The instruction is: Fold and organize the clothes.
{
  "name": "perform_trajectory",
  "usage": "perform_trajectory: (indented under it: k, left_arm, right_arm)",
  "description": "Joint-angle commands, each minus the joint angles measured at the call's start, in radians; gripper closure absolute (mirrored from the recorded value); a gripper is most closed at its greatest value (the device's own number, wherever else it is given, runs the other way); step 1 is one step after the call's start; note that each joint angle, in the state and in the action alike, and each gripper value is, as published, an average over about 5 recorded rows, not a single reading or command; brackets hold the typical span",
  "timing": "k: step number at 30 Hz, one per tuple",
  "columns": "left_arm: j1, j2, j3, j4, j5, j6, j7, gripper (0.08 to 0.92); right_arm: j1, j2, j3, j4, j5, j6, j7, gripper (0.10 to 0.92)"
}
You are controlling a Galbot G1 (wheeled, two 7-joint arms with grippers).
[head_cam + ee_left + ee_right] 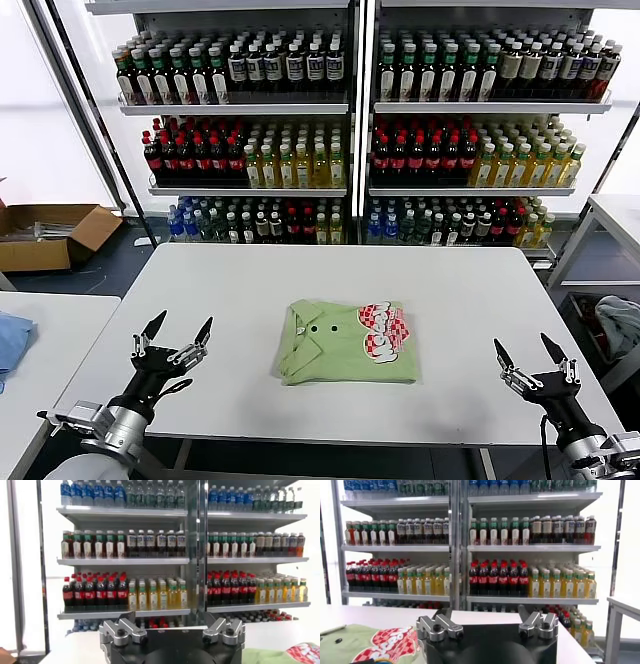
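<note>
A light green polo shirt [345,342] lies folded into a neat rectangle in the middle of the white table [250,280], collar and dark buttons toward its left, red-and-white print toward its right. My left gripper [178,330] hovers open over the table's front left, well clear of the shirt. Near the front right corner my right gripper [525,350] is also open and holds nothing. An edge of the shirt [272,656] shows in the left wrist view, and its printed part [367,645] in the right wrist view.
Shelves of bottled drinks [350,130] stand behind the table. A second table at the left carries a bright blue cloth [10,340]. An open cardboard box [50,235] sits on the floor at the back left. A pale cloth [615,325] lies at the right.
</note>
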Motion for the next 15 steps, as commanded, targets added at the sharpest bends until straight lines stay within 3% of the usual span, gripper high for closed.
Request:
perform_trajectory:
  k: [1,15]
  left_arm:
    - [0.031,-0.013,-0.091,0.008,0.019,0.0,0.076,0.177]
    - [0.084,-0.037,-0.084,0.005,0.064,-0.042,0.068,0.177]
  right_arm:
    - [-0.026,0.006,-0.017,-0.009,0.003,0.014,-0.014,0.203]
    - [-0.062,0.003,-0.028,0.011,0.01,0.046,-0.067,0.203]
